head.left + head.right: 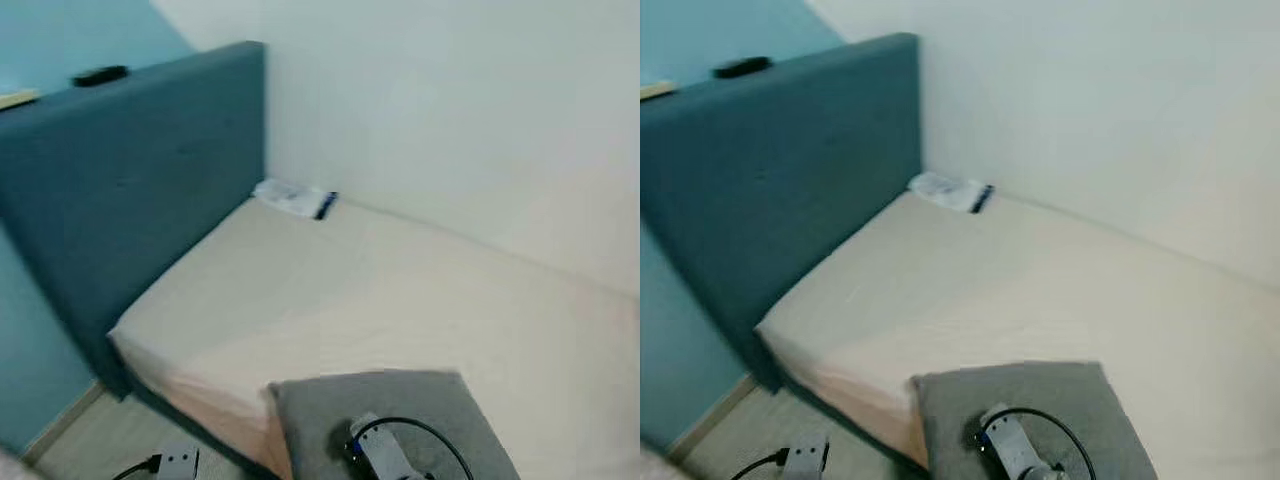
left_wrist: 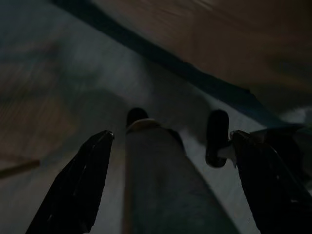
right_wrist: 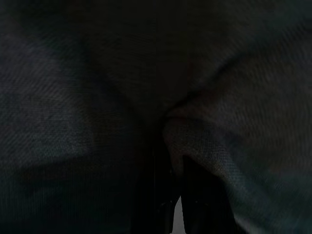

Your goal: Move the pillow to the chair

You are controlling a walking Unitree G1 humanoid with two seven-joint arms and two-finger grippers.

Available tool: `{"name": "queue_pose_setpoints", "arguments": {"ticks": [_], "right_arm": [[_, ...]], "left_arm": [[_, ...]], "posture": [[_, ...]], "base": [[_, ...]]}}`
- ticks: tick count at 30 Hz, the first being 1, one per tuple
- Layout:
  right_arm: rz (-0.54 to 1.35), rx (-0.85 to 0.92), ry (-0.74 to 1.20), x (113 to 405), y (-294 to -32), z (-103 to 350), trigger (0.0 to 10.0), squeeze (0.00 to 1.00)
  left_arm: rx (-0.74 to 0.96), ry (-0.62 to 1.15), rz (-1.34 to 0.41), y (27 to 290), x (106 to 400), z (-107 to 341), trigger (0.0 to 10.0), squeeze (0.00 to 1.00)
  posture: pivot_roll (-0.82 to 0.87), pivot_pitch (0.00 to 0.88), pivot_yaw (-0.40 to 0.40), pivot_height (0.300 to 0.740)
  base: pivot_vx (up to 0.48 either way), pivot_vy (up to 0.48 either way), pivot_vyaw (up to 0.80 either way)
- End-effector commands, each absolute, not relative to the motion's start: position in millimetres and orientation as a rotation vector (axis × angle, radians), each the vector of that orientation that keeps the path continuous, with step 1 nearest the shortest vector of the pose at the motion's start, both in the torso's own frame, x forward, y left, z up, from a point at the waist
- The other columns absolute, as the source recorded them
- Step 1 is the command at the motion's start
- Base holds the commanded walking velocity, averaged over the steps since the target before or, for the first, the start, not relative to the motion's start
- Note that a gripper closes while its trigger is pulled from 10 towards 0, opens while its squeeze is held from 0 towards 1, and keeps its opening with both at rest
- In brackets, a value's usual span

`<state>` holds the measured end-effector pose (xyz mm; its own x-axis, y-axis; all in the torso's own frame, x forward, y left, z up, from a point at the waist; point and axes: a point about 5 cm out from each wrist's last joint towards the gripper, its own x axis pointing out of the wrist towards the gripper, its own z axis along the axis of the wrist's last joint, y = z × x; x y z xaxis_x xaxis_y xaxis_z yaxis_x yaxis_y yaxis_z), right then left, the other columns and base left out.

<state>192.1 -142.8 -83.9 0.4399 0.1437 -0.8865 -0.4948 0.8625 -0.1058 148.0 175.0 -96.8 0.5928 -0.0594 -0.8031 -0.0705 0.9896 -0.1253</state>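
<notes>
- The grey pillow (image 1: 400, 415) hangs from the right gripper at the near edge of the bed (image 1: 400, 300), at the bottom of the head views, one corner reaching over the mattress side towards the floor (image 1: 110, 440).
- The right arm (image 1: 385, 455), silver with a black cable looped over it, sits on top of the pillow near its middle.
- In the right wrist view the right gripper (image 3: 175, 195) is pressed into the pillow's dark grey cloth; its two black fingers stand almost together with a fold of the fabric bunched up between and around them, so the gripper has the pillow pinched.
- The left arm (image 1: 175, 462) hangs low beside the bed, over the pale floor.
- In the left wrist view the left gripper (image 2: 170, 185) has its fingers spread wide apart and holds nothing; a grey robot leg and two dark feet show between them, above the floor.
- The bed has a cream sheet, bare except for a small white packet with a dark end (image 1: 295, 200) lying in the far corner where the headboard meets the wall.
- The blue-green padded headboard (image 1: 130, 190) stands on the left; a small black object (image 1: 98, 75) rests on its top edge.
- The white wall (image 1: 460, 110) runs along the far side of the bed.
</notes>
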Motion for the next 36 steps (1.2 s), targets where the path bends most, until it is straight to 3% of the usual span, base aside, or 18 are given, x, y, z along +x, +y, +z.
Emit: {"name": "queue_pose_setpoints", "arguments": {"ticks": [1, 36], "right_arm": [[0.344, -0.433, 1.061, 191.9, -161.4, -83.8, 10.0, 0.00], [0.355, -0.474, 1.057, 190.2, -162.6, -84.5, 10.0, 0.00]], "left_arm": [[-0.162, 0.954, -0.001, 171.6, 145.0, -98.5, 10.0, 0.00], [-0.193, 0.955, 0.017, 173.5, 145.1, -98.4, 10.0, 0.00]], "posture": [[0.08, 0.001, -0.094, 0.740], [0.08, 0.018, -0.104, 0.740]], "base": [[0.000, 0.000, -0.60], [0.000, 0.000, 0.00]]}}
